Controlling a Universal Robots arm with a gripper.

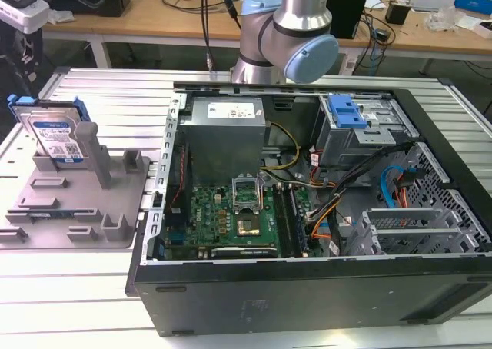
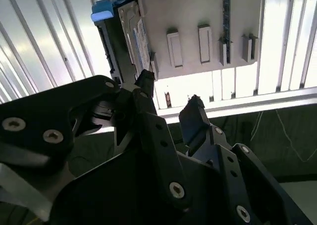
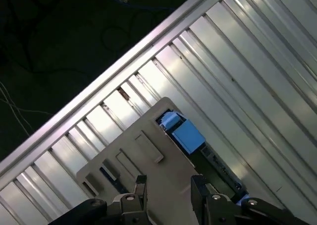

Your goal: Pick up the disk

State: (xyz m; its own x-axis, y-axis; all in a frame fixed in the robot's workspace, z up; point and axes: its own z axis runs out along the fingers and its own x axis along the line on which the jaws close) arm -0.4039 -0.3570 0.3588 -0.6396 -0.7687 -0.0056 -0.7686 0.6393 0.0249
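The disk (image 1: 54, 134) stands on edge in the grey fixture (image 1: 77, 211) at the exterior view's left, its white-and-blue label facing forward and a blue frame around its edges. In the second wrist view the disk (image 2: 132, 36) sits beyond my gripper (image 2: 171, 92), and the fixture (image 2: 198, 22) lies past it. The first wrist view looks down on the disk's blue frame (image 3: 181, 132) and the fixture (image 3: 143, 158), with my gripper (image 3: 168, 184) above them. The black fingers (image 2: 194, 111) stand apart with nothing between them, clear of the disk.
An open computer case (image 1: 307, 287) with its motherboard, cables and a blue drive-bay bracket (image 1: 346, 111) takes up the middle and the exterior view's right. The ribbed metal table (image 1: 92, 303) carries everything. The arm's base (image 1: 288, 34) rises behind the case. Cluttered benches stand at the back.
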